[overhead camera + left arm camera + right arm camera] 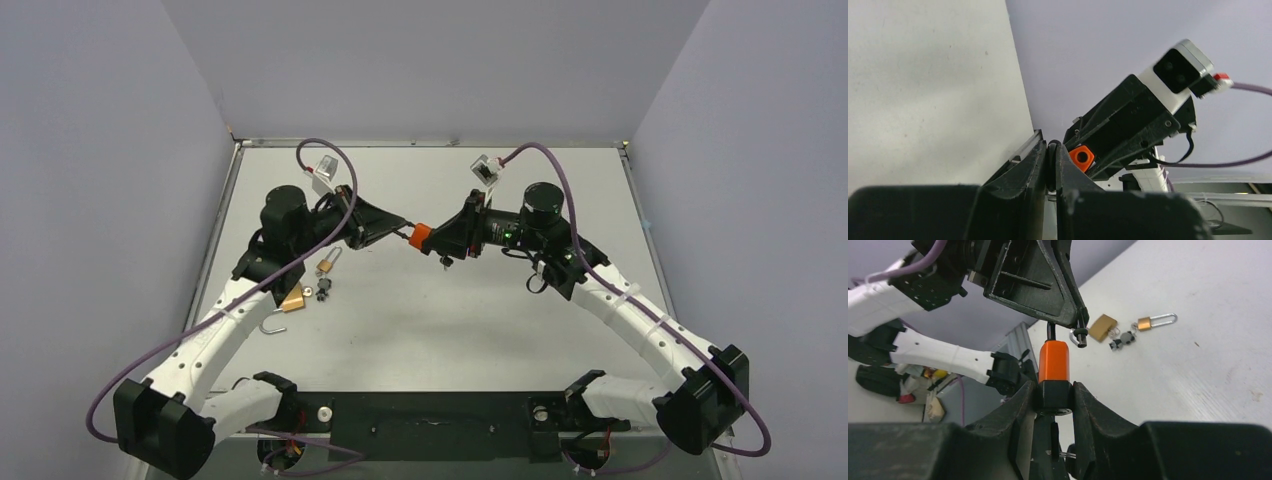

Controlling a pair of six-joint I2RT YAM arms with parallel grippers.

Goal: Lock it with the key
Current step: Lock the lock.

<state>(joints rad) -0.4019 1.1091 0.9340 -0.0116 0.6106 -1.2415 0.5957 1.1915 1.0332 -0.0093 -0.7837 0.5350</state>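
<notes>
An orange padlock [421,237] with a black base is held in the air between the two arms above mid-table. My right gripper [1054,395] is shut on its black base; the orange body [1054,361] stands above the fingers. A thin dark piece with a wire ring [1054,439], probably the key, hangs under the base. My left gripper [1052,150] is shut on the lock's black shackle [1050,331]. The orange body [1082,157] shows just beyond the left fingertips. In the top view the left gripper [400,232] and the right gripper [432,240] meet tip to tip.
On the table left of centre lie a small brass padlock [327,264], a second brass padlock [292,297] with its shackle open, and a dark bunch of keys [322,292]. They also show in the right wrist view, around the keys [1122,340]. Walls enclose the table.
</notes>
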